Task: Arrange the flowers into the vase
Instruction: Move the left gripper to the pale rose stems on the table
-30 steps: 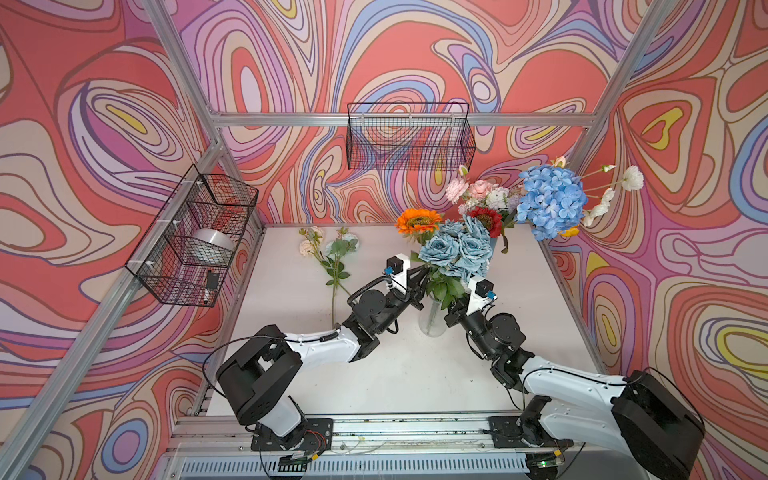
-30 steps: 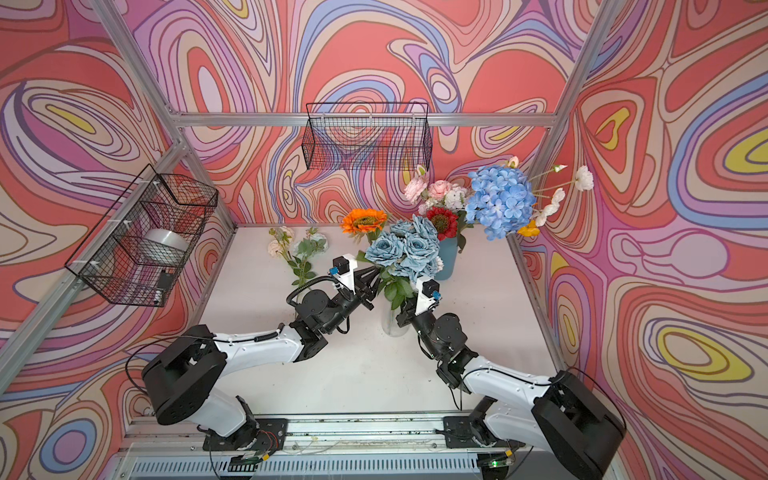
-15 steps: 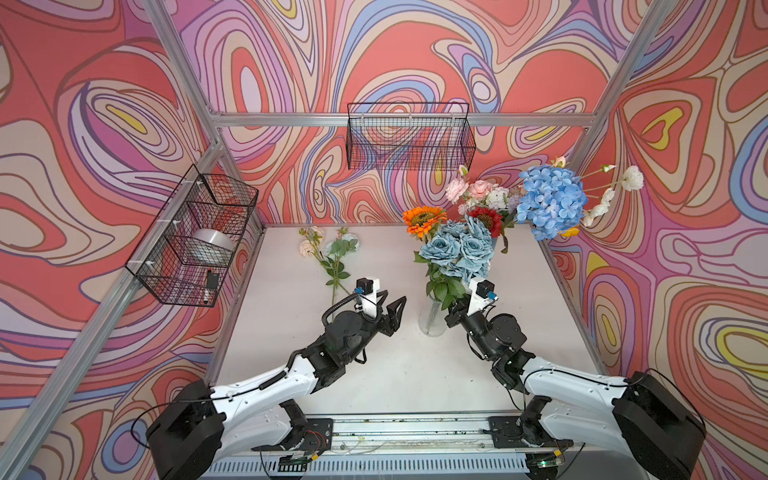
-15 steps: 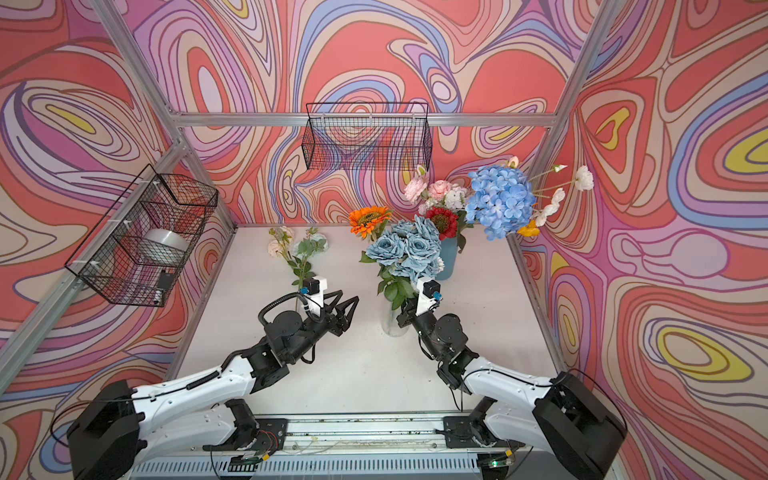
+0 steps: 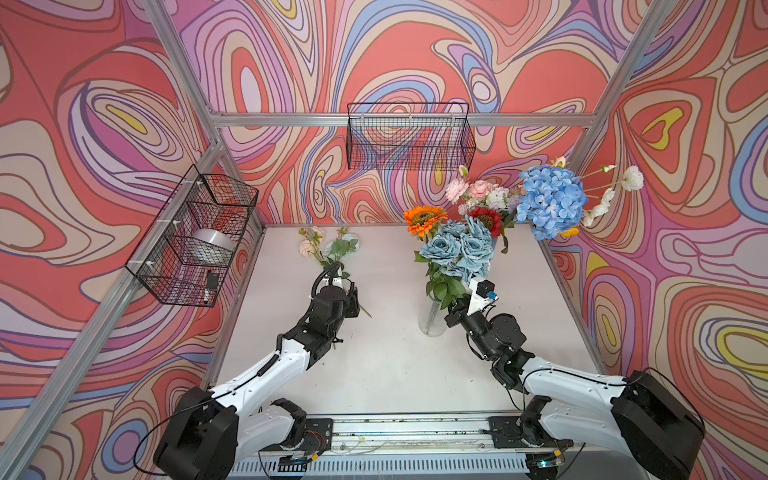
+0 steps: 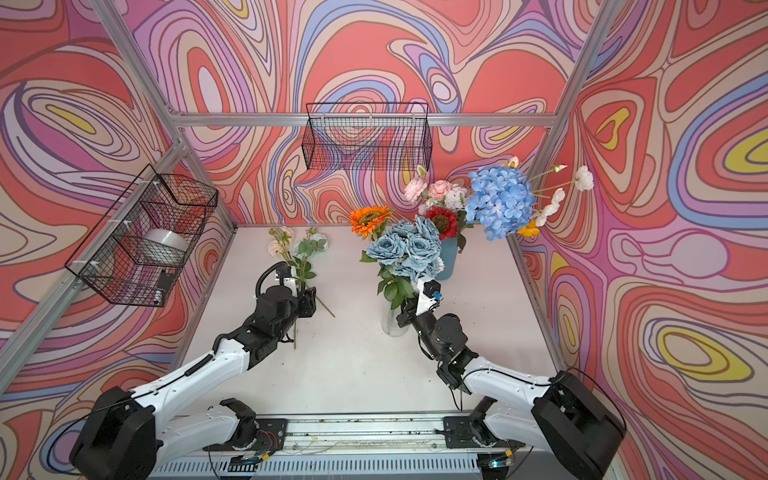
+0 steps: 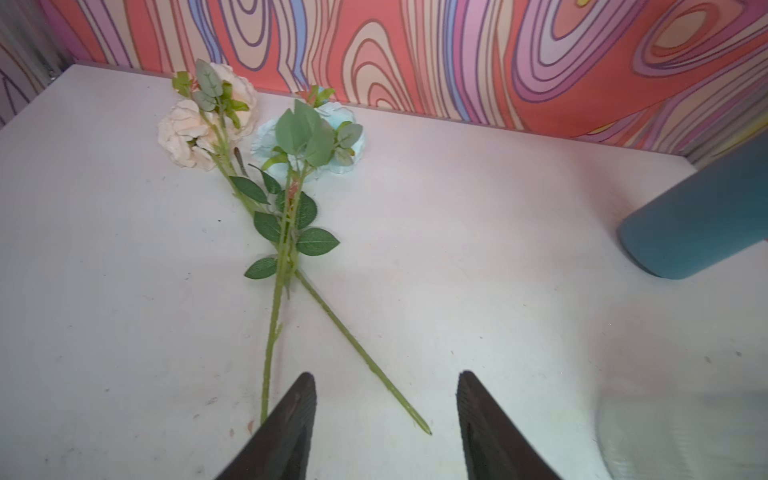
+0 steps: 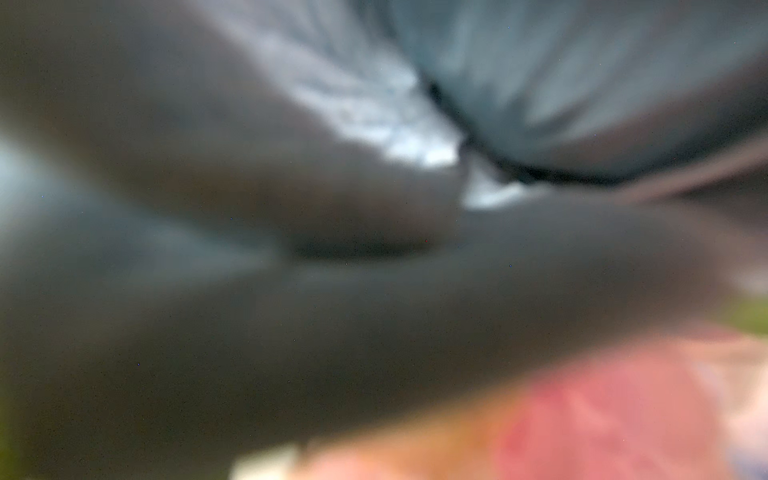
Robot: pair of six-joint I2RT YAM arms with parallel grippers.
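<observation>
- Swirled red, pink and purple walls [image 5: 415, 62] close in a white table [image 5: 374, 365], and two robot arms reach onto it from the near edge.
- The left gripper [image 7: 384, 376] is spread wide, with nothing between its fingers [image 7: 291, 415].
- Just ahead of it, two loose flowers lie flat on the table with their stems crossing: a cream flower [image 7: 195, 133] and a pale blue flower [image 7: 336, 133]. Their heads point away from the gripper, by the back wall. One stem end slips behind a finger and the other ends between the two fingers.
- The right gripper [image 5: 449, 319] is pressed together at the mouth of a glass vase [image 5: 432, 328]. Leaves hide its tips and its wrist view is a blur, so I cannot tell whether it pinches a stem.
- Right above that gripper, blue roses [image 5: 461, 249] stand in the glass vase. An orange sunflower [image 5: 424, 218] rises beyond them, its stem dropping behind the roses.
- Farther out from the right gripper, a blue vase [image 6: 449, 259] holds a red sunflower [image 5: 486, 218], pink peonies [image 5: 478, 189], a big blue hydrangea [image 5: 550, 199] and white sprays [image 5: 631, 178].
- Well apart from both grippers, a wire basket [image 5: 411, 137] hangs on the back wall. A second basket [image 5: 191, 241] on the side wall holds a silver roll [image 5: 212, 241].
</observation>
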